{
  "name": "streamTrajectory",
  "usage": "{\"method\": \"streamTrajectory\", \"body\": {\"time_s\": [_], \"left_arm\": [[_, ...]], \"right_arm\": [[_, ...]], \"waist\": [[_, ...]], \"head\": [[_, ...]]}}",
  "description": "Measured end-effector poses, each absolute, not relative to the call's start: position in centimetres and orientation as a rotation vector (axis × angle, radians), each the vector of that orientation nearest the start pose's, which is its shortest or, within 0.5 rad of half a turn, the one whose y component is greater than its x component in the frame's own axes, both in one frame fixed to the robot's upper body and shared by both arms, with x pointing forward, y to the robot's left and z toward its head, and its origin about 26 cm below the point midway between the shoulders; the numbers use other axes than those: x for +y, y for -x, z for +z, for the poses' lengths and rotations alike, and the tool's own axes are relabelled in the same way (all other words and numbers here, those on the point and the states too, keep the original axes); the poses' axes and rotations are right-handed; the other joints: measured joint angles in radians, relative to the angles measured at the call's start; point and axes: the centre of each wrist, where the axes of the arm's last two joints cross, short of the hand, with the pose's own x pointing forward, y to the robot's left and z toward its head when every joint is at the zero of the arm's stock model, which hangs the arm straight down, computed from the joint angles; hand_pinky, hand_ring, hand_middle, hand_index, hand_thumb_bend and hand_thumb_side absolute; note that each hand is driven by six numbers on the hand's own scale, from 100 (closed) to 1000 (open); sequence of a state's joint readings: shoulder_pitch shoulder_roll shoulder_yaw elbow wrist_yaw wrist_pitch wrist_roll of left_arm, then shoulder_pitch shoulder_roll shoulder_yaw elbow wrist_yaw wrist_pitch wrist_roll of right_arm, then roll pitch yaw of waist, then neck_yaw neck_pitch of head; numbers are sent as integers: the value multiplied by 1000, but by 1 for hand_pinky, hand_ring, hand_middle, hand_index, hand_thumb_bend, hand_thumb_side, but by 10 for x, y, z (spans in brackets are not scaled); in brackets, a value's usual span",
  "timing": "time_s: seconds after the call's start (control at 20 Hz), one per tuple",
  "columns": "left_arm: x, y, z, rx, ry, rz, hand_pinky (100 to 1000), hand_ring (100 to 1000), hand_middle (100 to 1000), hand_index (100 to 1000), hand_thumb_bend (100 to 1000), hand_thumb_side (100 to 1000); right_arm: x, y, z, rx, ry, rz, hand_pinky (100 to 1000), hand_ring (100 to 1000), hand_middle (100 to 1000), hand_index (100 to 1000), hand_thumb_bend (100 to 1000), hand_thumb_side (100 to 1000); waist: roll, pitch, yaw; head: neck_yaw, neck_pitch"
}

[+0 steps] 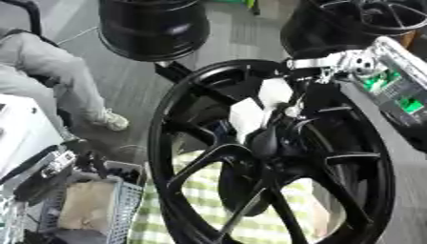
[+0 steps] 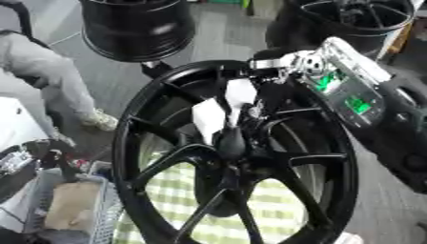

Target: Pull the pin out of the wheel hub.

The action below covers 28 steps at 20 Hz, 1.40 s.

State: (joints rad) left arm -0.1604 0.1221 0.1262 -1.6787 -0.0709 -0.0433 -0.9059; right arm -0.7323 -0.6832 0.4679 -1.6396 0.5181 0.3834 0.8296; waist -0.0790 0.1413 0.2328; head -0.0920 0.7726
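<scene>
The right hand [image 2: 250, 125] reached in from the upper right, over the hub of the black wheel [image 2: 137, 119] that filled the middle. A seated person's legs showed to the far left; a basket [image 2: 104, 209] sat just beside the wheel's near left rim, and two more black rims stood far behind. The wheel's near edge was cut off, and checked cloth [image 2: 179, 200] showed through the spokes. The pin could not be made out among the dark fingers and hub. Whether the fingers were together or apart could not be told. The left hand showed at the lower left.
</scene>
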Motion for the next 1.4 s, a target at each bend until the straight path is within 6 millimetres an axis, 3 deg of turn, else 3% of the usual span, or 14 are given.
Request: {"method": "streamTrajectory", "body": {"time_s": [0.1,0.15,0.2,0.9,1.15,1.4], "left_arm": [[285,-313,69,-1658,403,-907,610,495,647,745,100,905],[285,-313,69,-1658,403,-907,610,495,647,745,100,906],[285,-313,69,-1658,403,-907,610,495,647,745,100,906],[285,-312,69,-1657,403,-907,611,496,648,745,100,913],[288,-312,69,-1647,394,-912,610,496,648,745,100,917],[291,-310,67,-1636,384,-906,611,496,648,745,100,920]], "right_arm": [[-220,-373,233,-1109,516,1613,576,331,462,587,100,164],[-220,-373,235,-1117,521,1607,573,328,461,586,100,207],[-220,-374,238,-1128,528,1599,572,326,459,585,100,167],[-230,-373,275,-1252,625,1493,556,308,443,575,100,166],[-253,-365,295,-1318,698,1395,515,284,421,560,100,159],[-296,-346,303,-1373,771,1226,488,269,408,553,100,131]], "waist": [[0,0,0],[0,0,0],[0,0,0],[-9,-3,-13],[-15,-7,-32],[-17,-11,-51]], "head": [[0,0],[0,0],[0,0],[4,0],[12,0],[26,0]]}}
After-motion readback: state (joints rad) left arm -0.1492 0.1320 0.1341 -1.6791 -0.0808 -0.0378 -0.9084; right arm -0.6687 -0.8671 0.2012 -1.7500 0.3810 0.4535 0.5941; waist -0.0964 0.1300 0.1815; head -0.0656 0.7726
